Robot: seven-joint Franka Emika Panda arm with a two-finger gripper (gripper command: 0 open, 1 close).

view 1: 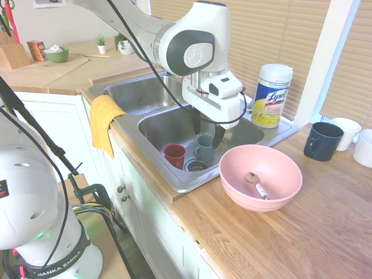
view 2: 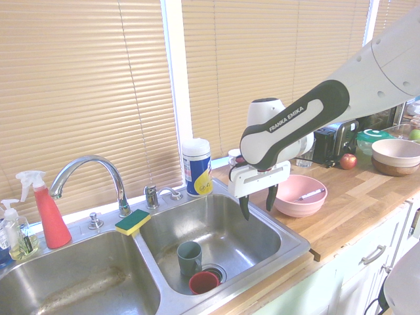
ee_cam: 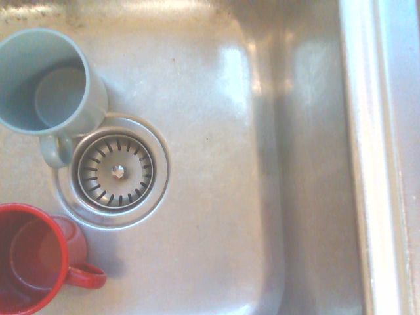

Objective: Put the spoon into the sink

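Above the sink (view 1: pixel 174 125), in the basin with the round drain strainer (view 1: pixel 196 165), a red cup (view 1: pixel 174 155) and a grey-green mug (view 1: pixel 204 147) stand beside the strainer while the gripper (view 1: pixel 207 132) hangs over them, its two fingers parted and holding nothing. Right of the sink, on the wooden counter (view 1: pixel 302 232), the spoon (view 1: pixel 256 183) lies inside the pink bowl (view 1: pixel 260 176), which sits just beside the sink's rim. Small, stiff and probably light, the spoon may slide on the bowl's smooth curve; the short white handle looks the likeliest place to pinch. Its long axis slants across the bowl floor, metal bowl toward the sink, handle pointing away.
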